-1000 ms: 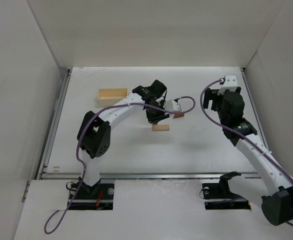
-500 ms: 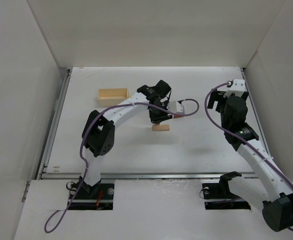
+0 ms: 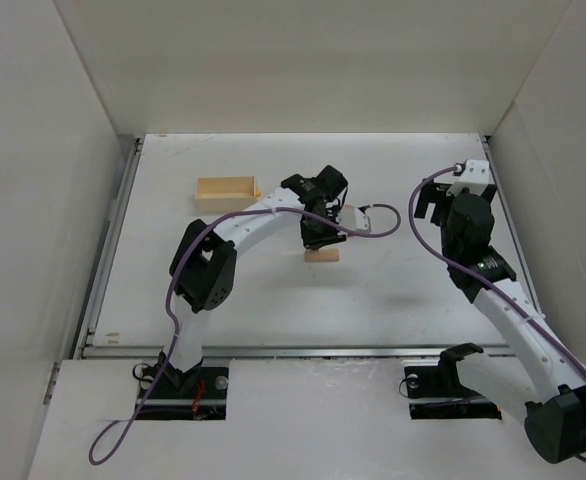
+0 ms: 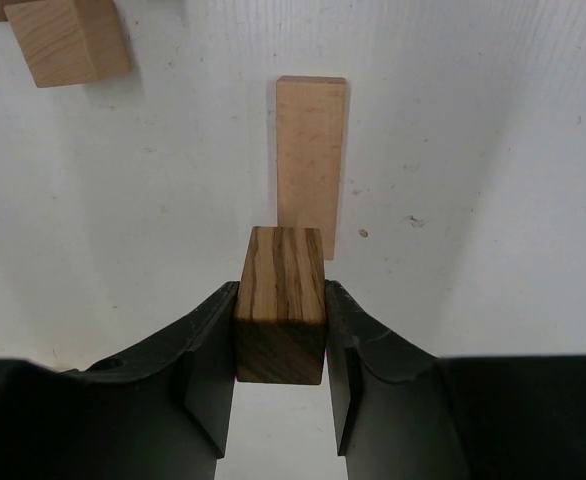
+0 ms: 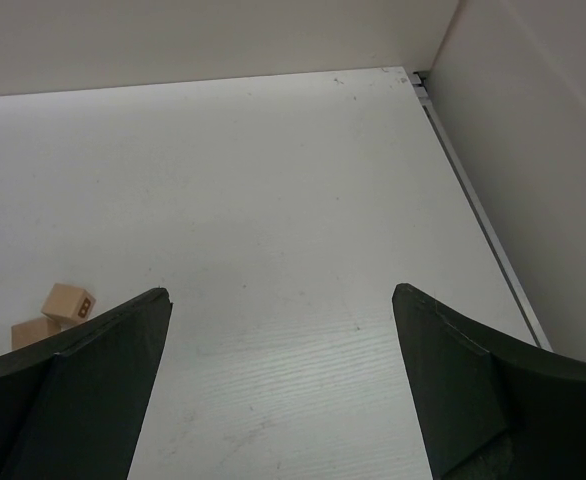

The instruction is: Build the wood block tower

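In the left wrist view my left gripper (image 4: 281, 330) is shut on a small striped brown block (image 4: 281, 285). It holds the block over the near end of a pale tan flat block (image 4: 310, 160) that lies on the white table; I cannot tell whether they touch. In the top view the left gripper (image 3: 320, 233) hangs just above that pale block (image 3: 322, 256) at mid-table. My right gripper (image 5: 281, 293) is open and empty, raised at the right (image 3: 425, 203). No finished stack shows.
A pale yellow wooden box (image 3: 226, 188) lies at the back left. Small tan blocks (image 4: 68, 40) lie beside the left gripper and also show low left in the right wrist view (image 5: 66, 301). White walls enclose the table on three sides.
The left gripper has lowered a little and stayed over the pale block. The right arm swung slightly right and to the front, then stayed still.
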Robot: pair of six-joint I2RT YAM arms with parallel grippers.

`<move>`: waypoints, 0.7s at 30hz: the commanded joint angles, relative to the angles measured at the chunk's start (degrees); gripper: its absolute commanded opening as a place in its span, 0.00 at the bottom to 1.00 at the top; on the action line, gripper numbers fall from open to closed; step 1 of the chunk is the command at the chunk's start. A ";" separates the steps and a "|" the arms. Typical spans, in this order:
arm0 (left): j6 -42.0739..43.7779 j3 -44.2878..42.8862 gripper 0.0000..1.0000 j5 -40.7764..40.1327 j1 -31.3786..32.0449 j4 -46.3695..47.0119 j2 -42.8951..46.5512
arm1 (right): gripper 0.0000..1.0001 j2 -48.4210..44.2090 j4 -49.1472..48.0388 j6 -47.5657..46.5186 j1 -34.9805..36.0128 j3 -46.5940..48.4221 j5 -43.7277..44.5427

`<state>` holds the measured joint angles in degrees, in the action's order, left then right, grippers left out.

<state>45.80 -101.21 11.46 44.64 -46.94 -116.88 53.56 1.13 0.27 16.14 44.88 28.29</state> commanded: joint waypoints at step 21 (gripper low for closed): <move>-2.47 3.83 0.00 1.98 0.88 3.08 0.07 | 0.98 -1.18 -3.85 -0.10 -0.32 -0.50 0.97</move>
<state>43.40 -98.13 12.21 44.71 -43.55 -117.27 53.54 0.80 0.25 16.14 44.14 28.32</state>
